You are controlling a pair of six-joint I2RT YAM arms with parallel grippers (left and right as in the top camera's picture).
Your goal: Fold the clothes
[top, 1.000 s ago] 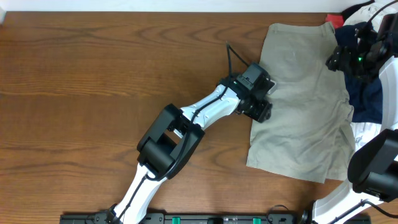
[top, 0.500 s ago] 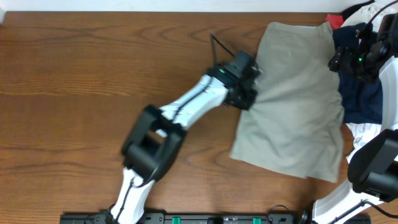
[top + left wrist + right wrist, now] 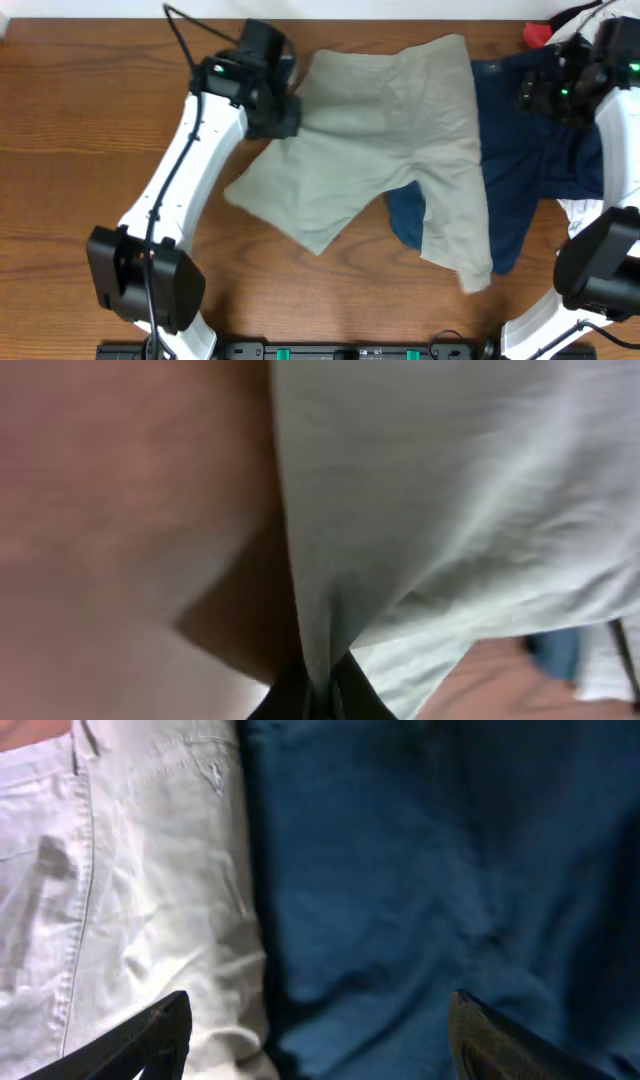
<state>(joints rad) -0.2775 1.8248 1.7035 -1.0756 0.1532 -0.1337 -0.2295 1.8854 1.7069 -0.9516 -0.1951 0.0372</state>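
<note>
Plain khaki-grey shorts (image 3: 380, 150), a dark navy garment (image 3: 545, 170) and a red cloth (image 3: 534, 36) on a warm brown wood-grain tabletop (image 3: 80, 130).

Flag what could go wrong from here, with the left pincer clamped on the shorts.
1. The left pincer holds only a small pinch of the shorts at their edge; a pull may slip it free.
2. One leg of the shorts lies over the navy garment, so a pull could drag that along.
3. The right pincer hangs open over the navy garment, beside the shorts; closing there might take the wrong cloth.
</note>
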